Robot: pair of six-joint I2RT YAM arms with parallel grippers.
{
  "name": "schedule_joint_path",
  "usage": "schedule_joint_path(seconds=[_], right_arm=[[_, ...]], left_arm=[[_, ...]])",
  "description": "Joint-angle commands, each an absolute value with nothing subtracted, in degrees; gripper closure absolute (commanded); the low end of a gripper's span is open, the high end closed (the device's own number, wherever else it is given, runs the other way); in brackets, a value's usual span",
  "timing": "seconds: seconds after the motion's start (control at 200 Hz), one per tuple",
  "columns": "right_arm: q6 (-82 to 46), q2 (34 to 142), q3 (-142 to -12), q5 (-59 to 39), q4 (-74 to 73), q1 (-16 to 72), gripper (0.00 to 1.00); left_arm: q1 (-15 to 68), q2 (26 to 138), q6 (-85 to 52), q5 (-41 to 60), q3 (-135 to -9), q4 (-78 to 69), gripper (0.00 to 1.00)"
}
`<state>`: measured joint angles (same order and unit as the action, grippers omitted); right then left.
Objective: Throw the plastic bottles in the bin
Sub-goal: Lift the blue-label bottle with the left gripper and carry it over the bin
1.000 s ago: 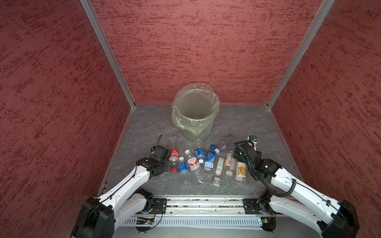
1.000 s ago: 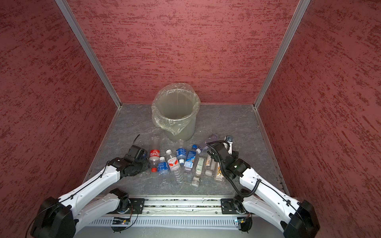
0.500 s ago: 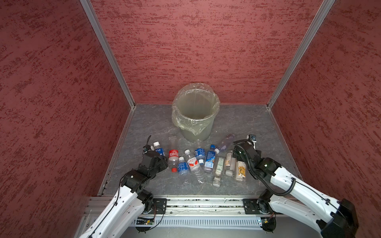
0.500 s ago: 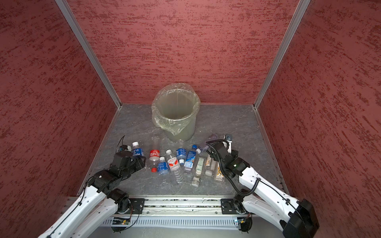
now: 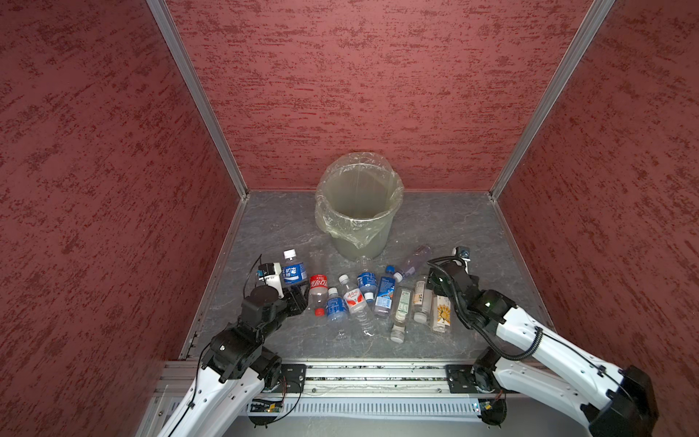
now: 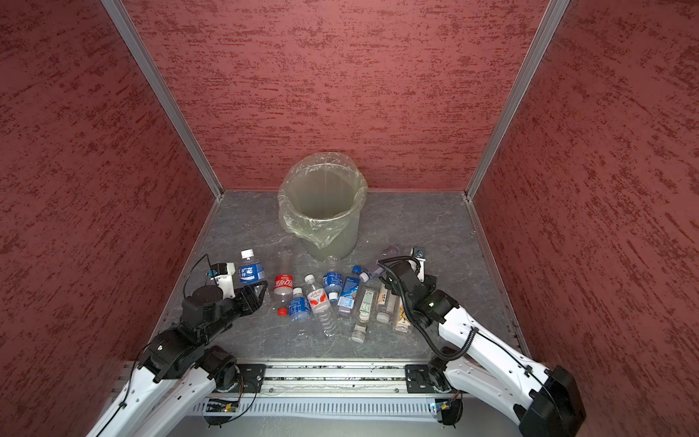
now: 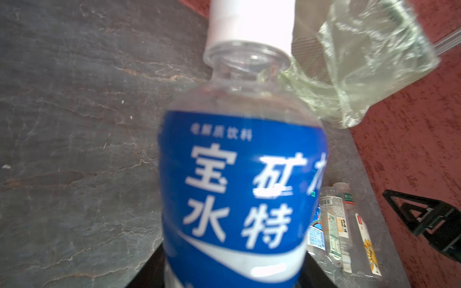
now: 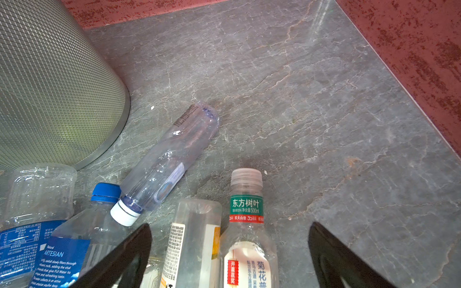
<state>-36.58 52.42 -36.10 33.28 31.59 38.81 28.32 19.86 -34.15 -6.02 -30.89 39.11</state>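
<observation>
the left gripper (image 5: 298, 293) pinched the lower body of a blue-labelled bottle (image 5: 293, 269) with a white cap, held upright at about 8 o'clock from the bin (image 5: 363, 242), which stood at 12 o'clock on the grey floor (image 5: 454, 219) against the red back wall (image 5: 359, 94). the other plastic bottles (image 5: 355, 299) lay in a loose row at 6 o'clock from the bin, outside it. the right gripper (image 8: 229, 232) hung over the row's 3 o'clock end, its fingers (image 8: 334, 256) spread wide and empty, with a green-collared bottle (image 8: 247, 207) lying between them in the wrist view.
</observation>
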Motion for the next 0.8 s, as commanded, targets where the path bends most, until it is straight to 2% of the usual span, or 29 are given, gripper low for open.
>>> schedule_joint_path(seconds=[0.0, 0.23, 0.346, 0.491, 0.641, 0.671, 0.696, 0.731, 0.741, 0.751, 0.761, 0.797], right_arm=[[-36.56, 51.26, -35.21, 33.05, 30.14, 39.01, 0.01], [-36.52, 51.0, -35.13, 33.23, 30.44, 39.03, 0.01], [-36.74, 50.04, -35.07, 33.08, 30.84, 39.02, 0.01], [-37.02, 48.71, -35.28, 32.35, 31.13, 39.02, 0.01], [-37.16, 47.83, -35.17, 30.87, 30.73, 39.02, 0.01], [-37.26, 47.73, -34.96, 30.71, 30.6, 39.02, 0.01], [-37.25, 47.67, -34.89, 30.52, 30.46, 39.1, 0.01], [-37.29, 47.72, -34.93, 30.41, 30.39, 39.05, 0.01], [-37.34, 47.75, -35.01, 30.41, 30.45, 39.03, 0.01], [-37.44, 47.77, -35.05, 30.3, 30.53, 39.02, 0.01], [-37.44, 47.87, -35.09, 30.36, 30.57, 39.07, 0.01], [-37.61, 47.86, -35.32, 30.49, 30.84, 39.02, 0.01]], left_arm=[[29.22, 19.54, -31.68, -5.19, -34.4, 35.52, 0.57], [30.04, 23.15, -29.22, -6.66, -41.04, 32.97, 0.59], [30.11, 28.4, -26.22, -3.73, -44.42, 27.14, 0.63], [30.23, 42.71, -22.76, 0.62, -53.41, 18.86, 0.66], [29.48, 61.96, -17.62, 3.7, -69.54, 11.79, 0.66], [28.67, 66.44, -17.32, 4.95, -73.87, 11.36, 0.61], [27.49, 69.59, -17.42, 6.79, -77.8, 11.68, 0.5], [25.87, 75.69, -18.4, 8.53, -82.99, 13.38, 0.29], [25.39, 77.15, -18.8, 8.88, -84.95, 13.91, 0.21], [24.87, 78.53, -19.18, 9.34, -86.5, 14.49, 0.08], [24.39, 79.9, -19.56, 9.83, -88.0, 15.14, 0.02], [22.64, 84.2, -21.18, 11.21, -92.7, 17.99, 0.0]])
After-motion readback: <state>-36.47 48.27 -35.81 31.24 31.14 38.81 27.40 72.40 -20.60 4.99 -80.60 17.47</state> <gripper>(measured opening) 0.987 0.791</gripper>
